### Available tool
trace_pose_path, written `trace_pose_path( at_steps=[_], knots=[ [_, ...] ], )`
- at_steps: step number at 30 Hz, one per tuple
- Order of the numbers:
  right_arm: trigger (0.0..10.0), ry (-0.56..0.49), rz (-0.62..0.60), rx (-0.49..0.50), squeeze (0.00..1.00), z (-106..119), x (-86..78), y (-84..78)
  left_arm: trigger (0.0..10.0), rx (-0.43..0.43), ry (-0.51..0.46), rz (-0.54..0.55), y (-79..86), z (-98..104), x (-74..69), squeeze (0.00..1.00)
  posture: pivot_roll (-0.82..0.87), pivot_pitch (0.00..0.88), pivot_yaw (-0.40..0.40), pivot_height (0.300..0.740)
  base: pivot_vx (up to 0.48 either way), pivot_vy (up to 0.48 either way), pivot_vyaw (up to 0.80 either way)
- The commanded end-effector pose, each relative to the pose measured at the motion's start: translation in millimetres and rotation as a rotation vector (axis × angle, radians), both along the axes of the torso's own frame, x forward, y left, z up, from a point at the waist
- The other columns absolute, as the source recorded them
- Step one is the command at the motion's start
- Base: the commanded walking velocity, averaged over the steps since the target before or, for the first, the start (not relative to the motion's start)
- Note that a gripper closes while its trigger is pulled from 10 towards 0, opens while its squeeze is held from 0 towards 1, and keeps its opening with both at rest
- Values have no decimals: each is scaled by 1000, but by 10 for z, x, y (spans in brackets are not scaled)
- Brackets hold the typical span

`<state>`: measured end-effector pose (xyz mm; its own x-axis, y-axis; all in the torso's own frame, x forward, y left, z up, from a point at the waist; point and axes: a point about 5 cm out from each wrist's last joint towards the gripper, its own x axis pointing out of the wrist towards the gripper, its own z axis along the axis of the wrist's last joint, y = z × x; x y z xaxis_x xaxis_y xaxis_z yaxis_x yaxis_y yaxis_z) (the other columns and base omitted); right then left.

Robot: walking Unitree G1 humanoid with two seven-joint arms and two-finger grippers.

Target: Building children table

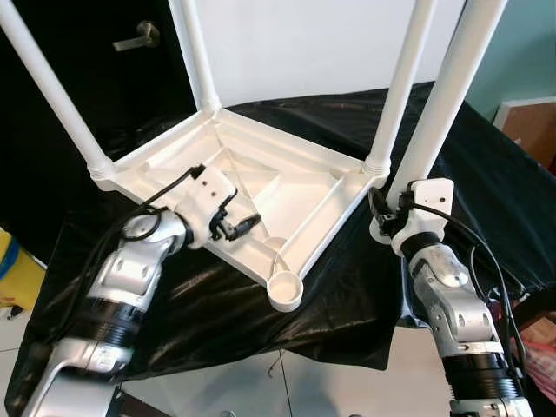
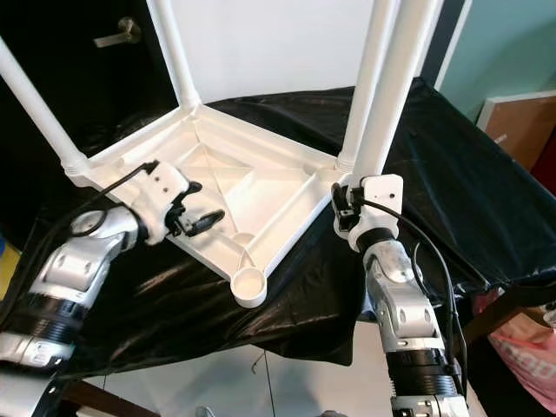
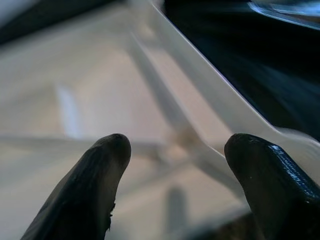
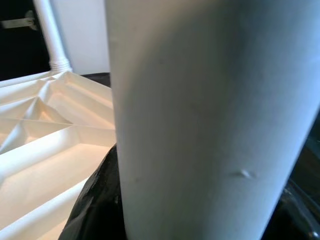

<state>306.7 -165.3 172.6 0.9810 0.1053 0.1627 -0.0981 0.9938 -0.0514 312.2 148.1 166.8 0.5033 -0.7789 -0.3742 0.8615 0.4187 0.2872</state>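
Grippers first: left gripper (image 1: 246, 224) hovers over the ribbed underside of the tabletop (image 1: 304, 187), fingers (image 3: 95, 185) spread apart, nothing between them. Right gripper (image 1: 380, 215) sits at the base of the loose fourth leg (image 1: 447, 91) — the wrist view shows the tube right up against it, but I can't tell whether the fingers are clamped on it or just beside it.

Tabletop lies upside down on the bench, three legs already standing in their corner sockets. The near corner socket (image 1: 285, 291) is still empty, overhanging the bench edge; the loose leg stands just off the tabletop's right edge.

Handling guess: white moulded plastic, light and stiff, smooth enough to slip in hard fingers. Leg is long, so a low grip means leverage at the top — take it near the bottom end for seating, keep it plumb. Tabletop will likely skate when pushed; the ribs or rim are the place to pin it.

Bench is draped in a black glossy sheet (image 1: 261, 334), wrinkled, probably slick. Around it: white wall, dark door with a lever handle (image 1: 139, 36), tiled floor below.
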Motion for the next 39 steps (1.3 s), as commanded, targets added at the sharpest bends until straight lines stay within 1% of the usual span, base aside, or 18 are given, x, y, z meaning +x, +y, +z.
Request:
trace_pose_path(
  at_steps=[1, 2, 3, 4, 5, 6, 10, 12, 13, 17, 19, 23, 26, 28, 29, 30, 35, 39],
  knots=[
    [10000, -8, -2, -4, 0, 17, -13, 3, 10000, 22, 41, -44, 5, -36, -39, 0, -205, 39, 62, 740, 0, 0, 0],
    [10000, -9, -2, -5, 0, 20, -13, 4, 10000, 52, 71, -58, 36, -87, -59, 0, -204, 39, 63, 740, 0, 0, 0],
    [10000, -11, -4, -5, 0, 23, -11, -1, 10000, 111, 100, -56, 92, -154, -59, 0, -202, 38, 65, 740, 0, 0, 0],
    [10000, -11, -4, -5, 0, 23, -11, -1, 10000, 111, 100, -56, 92, -154, -59, 0, -202, 38, 65, 740, 0, 0, 0],
    [10000, -13, -6, -4, 0, 25, -8, -2, 10000, 172, 113, -50, 148, -213, -49, 0, -203, 36, 68, 740, 0, 0, 0],
    [10000, -15, -7, -2, 0, 27, -5, 2, 10000, 204, 115, -30, 190, -240, -15, 0, -204, 35, 69, 740, 0, 0, 0],
    [10000, -17, -8, 1, 0, 29, -3, 8, 10000, 223, 114, -15, 222, -252, 17, 0, -204, 35, 70, 740, 0, 0, 0],
    [10000, -19, -4, 5, 0, 34, -8, 34, 10000, 284, 88, -15, 243, -256, 70, 0, -211, 32, 73, 740, 0, 0, 0],
    [10000, -19, -4, 5, 0, 34, -8, 34, 10000, 284, 88, -15, 243, -256, 70, 0, -211, 32, 73, 740, 0, 0, 0],
    [10000, -21, -4, 3, 0, 39, -11, 28, 10000, 358, 24, -6, 230, -244, 189, 0, -217, 30, 74, 740, 0, 0, 0],
    [10000, -22, -4, 1, 0, 43, -11, 22, 10000, 364, 7, -4, 203, -225, 233, 0, -218, 29, 75, 740, 0, 0, 0],
    [10000, -24, -3, -1, 0, 47, -14, 23, 10000, 368, 7, -29, 171, -219, 247, 0, -222, 30, 77, 740, 0, 0, 0],
    [10000, -24, 0, -2, 0, 47, -25, 32, 10000, 373, 41, -78, 145, -243, 229, 0, -225, 39, 84, 740, 0, 0, 0],
    [10000, -22, 2, -3, 0, 39, -46, 43, 10000, 402, 83, -122, 150, -286, 206, 0, -227, 48, 92, 740, 0, 0, 0],
    [10000, -22, 2, -3, 0, 39, -46, 43, 10000, 402, 83, -122, 150, -286, 206, 0, -227, 48, 92, 740, 0, 0, 0],
    [10000, -18, 1, -2, 0, 21, -73, 48, 10000, 439, 112, -143, 181, -336, 194, 0, -230, 56, 100, 740, 0, 0, 0],
    [10000, -12, -8, 1, 0, 0, -103, 43, 10000, 471, 115, -139, 214, -383, 225, 0, -235, 68, 107, 740, 0, 0, 0],
    [10000, -1, -18, 3, 0, -27, -164, 33, 10000, 499, 114, -102, 214, -436, 284, 0, -243, 96, 119, 740, 0, 0, 0]
  ],
)
